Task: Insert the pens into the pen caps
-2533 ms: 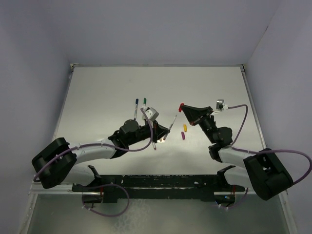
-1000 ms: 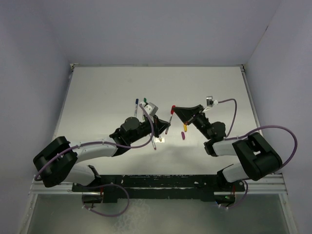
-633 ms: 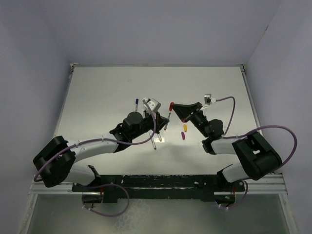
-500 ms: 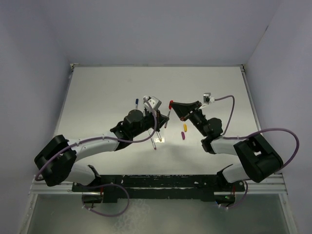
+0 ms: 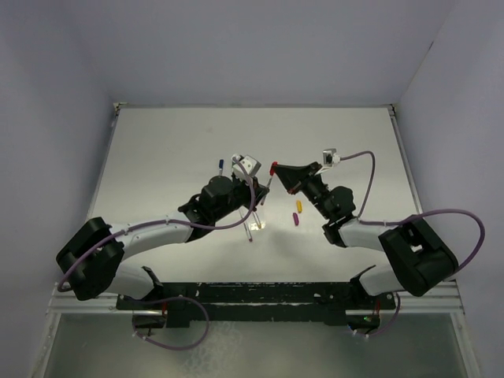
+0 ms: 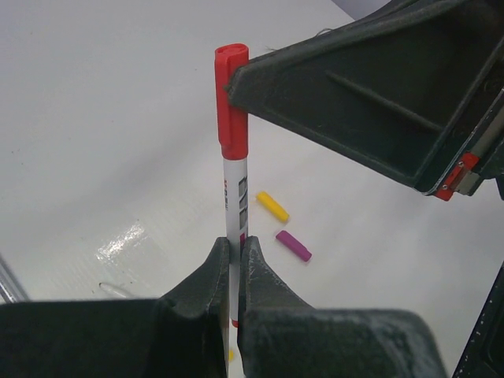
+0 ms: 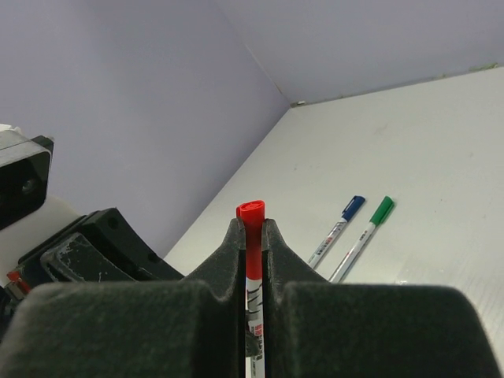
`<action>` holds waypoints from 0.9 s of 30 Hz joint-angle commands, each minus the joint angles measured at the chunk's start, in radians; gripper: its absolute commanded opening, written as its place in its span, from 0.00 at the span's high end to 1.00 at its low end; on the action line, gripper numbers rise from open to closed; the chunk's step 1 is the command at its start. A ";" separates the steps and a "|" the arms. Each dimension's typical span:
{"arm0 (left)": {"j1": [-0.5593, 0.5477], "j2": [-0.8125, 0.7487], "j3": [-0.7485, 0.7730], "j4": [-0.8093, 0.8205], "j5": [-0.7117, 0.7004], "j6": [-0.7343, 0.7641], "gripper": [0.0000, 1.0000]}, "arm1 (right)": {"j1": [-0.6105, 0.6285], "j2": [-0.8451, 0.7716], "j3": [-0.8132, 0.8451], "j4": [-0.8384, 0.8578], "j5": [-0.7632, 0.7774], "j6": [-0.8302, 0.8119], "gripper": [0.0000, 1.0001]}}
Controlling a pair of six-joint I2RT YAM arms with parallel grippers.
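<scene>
Your left gripper [image 6: 234, 252] is clamped on the white barrel of a pen [image 6: 234, 189], both fingers pressed against it low down. The pen stands upright above the table [image 5: 157, 157], lifted off the surface. A red cap [image 6: 232, 110] sits over its upper end.

Your right gripper [image 7: 252, 236] comes in from the right and is closed on that red cap, one finger on each side. Only the cap's round top shows above the fingertips. In its wrist view the printed white barrel runs down between the fingers.

From above, the two grippers meet tip to tip near the middle of the table, the left arm reaching from the left and the right arm from the right.

On the table just below that meeting point lie two loose caps, a yellow cap [image 6: 272, 206] and a purple cap [image 6: 293, 245]. They are close together but not touching.

Further back and to the left, a blue-ended pen [image 7: 339, 224] and a green-ended pen [image 7: 364, 236] lie side by side, almost parallel.
</scene>
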 commanded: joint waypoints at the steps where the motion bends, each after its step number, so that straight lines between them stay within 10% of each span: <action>1: 0.031 -0.022 0.123 0.248 -0.110 0.027 1.00 | 0.046 0.045 -0.001 -0.172 -0.123 -0.020 1.00; 11: 0.032 0.069 0.091 0.010 -0.263 0.023 1.00 | 0.046 -0.045 0.083 -0.240 -0.083 -0.068 0.60; 27: 0.218 0.383 0.380 -0.351 -0.149 -0.060 1.00 | 0.046 -0.348 0.038 -0.634 0.173 -0.214 0.56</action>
